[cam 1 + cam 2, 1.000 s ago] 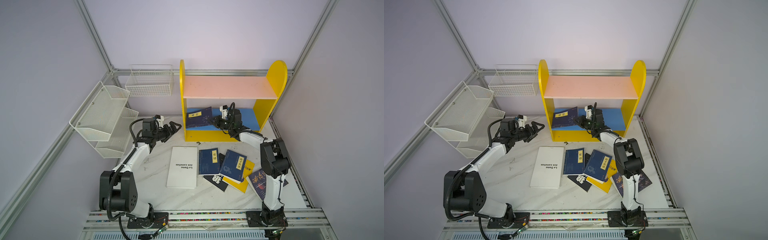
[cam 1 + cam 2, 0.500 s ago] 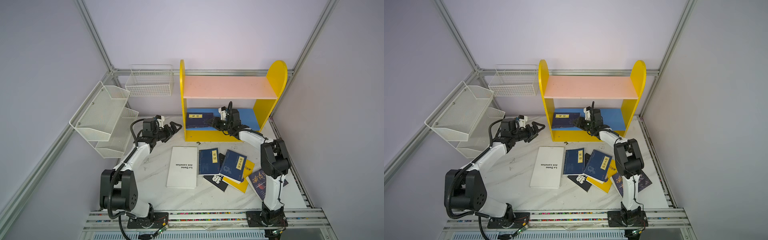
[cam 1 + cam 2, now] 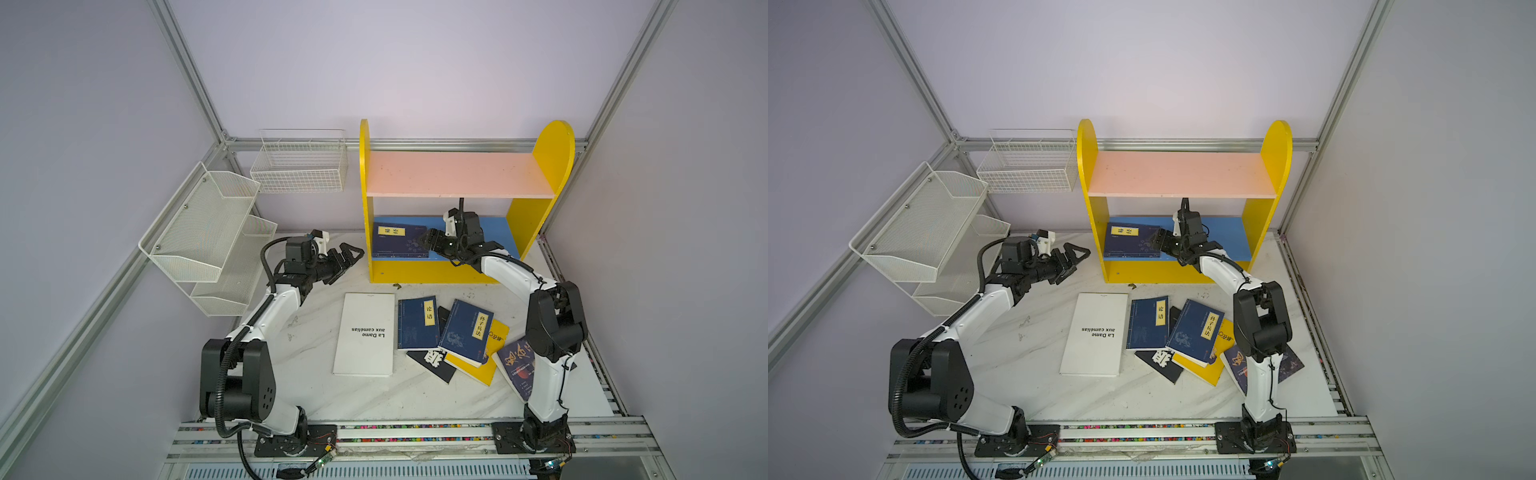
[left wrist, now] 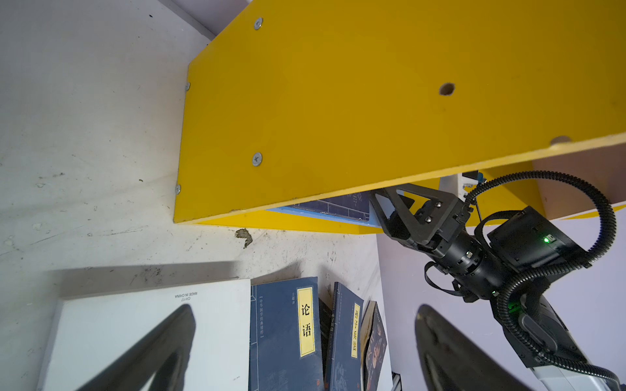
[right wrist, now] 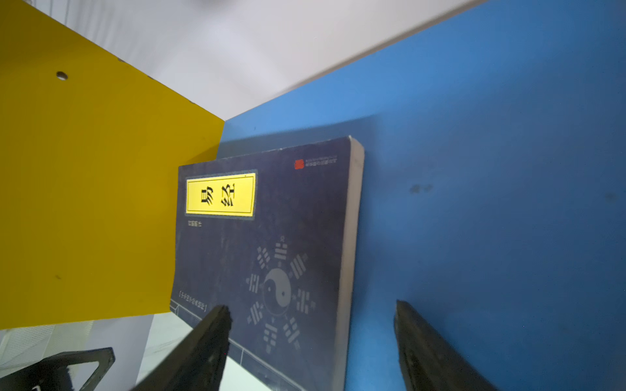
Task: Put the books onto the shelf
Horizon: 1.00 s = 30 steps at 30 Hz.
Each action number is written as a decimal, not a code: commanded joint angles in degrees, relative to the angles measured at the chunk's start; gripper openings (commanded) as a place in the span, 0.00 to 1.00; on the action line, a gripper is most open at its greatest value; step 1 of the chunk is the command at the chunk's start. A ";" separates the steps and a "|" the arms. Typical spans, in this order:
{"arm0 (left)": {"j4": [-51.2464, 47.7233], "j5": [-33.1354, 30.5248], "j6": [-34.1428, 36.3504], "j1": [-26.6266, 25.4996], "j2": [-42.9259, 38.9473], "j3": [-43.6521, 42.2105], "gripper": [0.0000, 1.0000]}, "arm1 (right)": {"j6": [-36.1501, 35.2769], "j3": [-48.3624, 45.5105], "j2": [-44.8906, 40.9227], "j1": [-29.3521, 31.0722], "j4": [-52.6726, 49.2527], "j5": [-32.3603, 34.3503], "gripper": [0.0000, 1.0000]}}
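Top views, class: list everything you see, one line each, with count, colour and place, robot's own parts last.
shelf: 1, yellow sides, pink and blue boards, table's back
shelved navy book: 1, navy, yellow label, on blue board
white book: 1, white, table centre
navy table books: 2, navy, yellow labels, right of white book
black book: 1, black, partly under those
yellow book: 1, yellow, under right navy one
dark-blue book: 1, dark blue, behind right arm
mesh rack: 1, white, left wall
wire basket: 1, white, back wall
table: 1, white marbled
left gripper: 1, black, open, left of shelf
right gripper: 1, black, open, at shelved book
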 commanded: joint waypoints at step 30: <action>-6.30 0.14 5.50 0.47 -2.72 0.87 1.00 | 1.67 -2.63 -8.16 7.00 -12.29 17.09 0.75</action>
